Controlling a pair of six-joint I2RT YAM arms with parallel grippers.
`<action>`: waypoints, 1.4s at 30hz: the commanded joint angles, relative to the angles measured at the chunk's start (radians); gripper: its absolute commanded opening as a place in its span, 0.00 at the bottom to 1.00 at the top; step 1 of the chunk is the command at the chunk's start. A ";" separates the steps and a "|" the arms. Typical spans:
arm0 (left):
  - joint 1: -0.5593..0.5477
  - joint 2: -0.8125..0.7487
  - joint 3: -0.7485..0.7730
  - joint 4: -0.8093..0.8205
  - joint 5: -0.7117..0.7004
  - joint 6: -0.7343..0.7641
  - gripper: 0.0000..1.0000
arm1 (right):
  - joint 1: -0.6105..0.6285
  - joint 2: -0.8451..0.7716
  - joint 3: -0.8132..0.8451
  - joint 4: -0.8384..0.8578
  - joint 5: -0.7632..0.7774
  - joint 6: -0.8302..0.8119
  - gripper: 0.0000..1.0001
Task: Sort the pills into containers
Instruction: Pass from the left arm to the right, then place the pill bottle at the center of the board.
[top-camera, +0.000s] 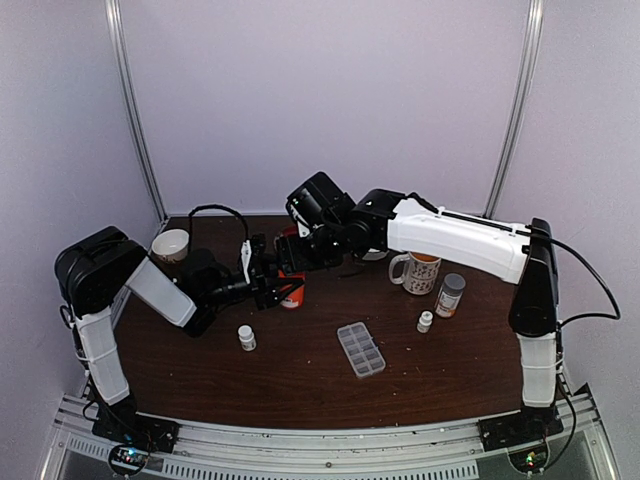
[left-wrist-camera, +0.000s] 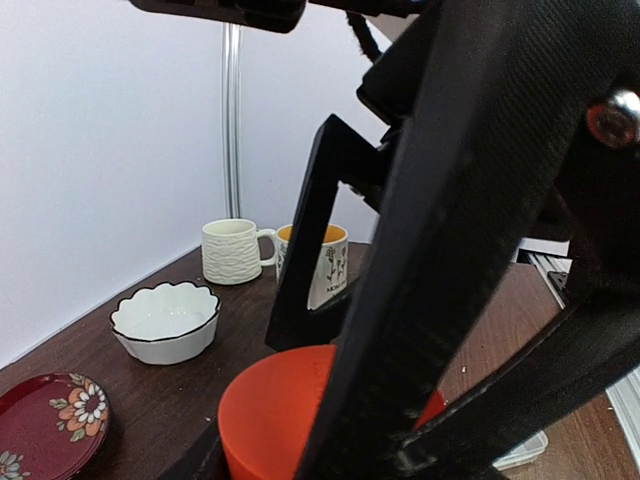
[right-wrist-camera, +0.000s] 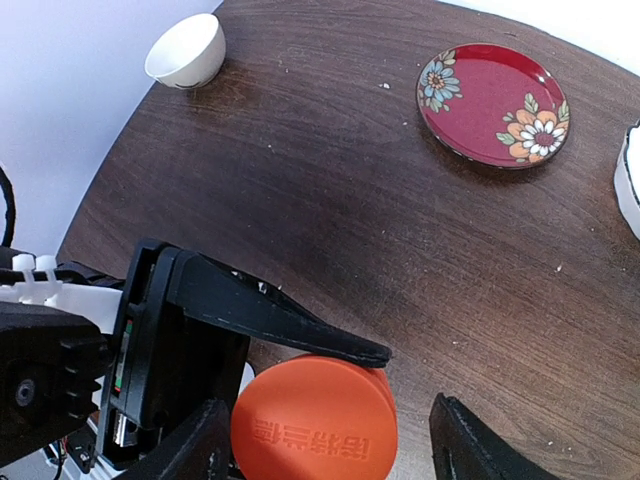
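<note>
An orange bottle (top-camera: 294, 298) with a wide orange cap (right-wrist-camera: 315, 425) is held in the air left of the table's middle. My left gripper (top-camera: 280, 287) is shut on it from the left, and one black finger (right-wrist-camera: 280, 325) lies against the far side just under the cap. My right gripper (right-wrist-camera: 325, 440) hangs over the cap, open, with its fingers either side and a gap showing on the right. The clear pill organizer (top-camera: 361, 349), with its small containers, lies flat nearer the front, apart from both grippers. No pills show in any view.
A patterned mug (top-camera: 418, 272), a grey-capped bottle (top-camera: 451, 294) and a small white bottle (top-camera: 425, 321) stand at the right. Another small white bottle (top-camera: 246, 338) is front left. A white bowl (top-camera: 171, 245), a red flowered plate (right-wrist-camera: 492, 104) and a scalloped bowl (left-wrist-camera: 166, 320) sit at the back.
</note>
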 joint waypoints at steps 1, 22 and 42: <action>-0.011 0.013 0.023 0.102 0.065 0.011 0.49 | -0.009 0.029 0.017 -0.037 0.014 -0.012 0.68; -0.022 -0.018 0.017 0.028 -0.006 0.008 0.97 | -0.014 -0.007 -0.031 -0.082 0.108 -0.092 0.48; -0.002 -0.557 -0.025 -0.801 -0.255 0.170 0.98 | -0.181 -0.076 -0.316 0.105 0.146 -0.144 0.52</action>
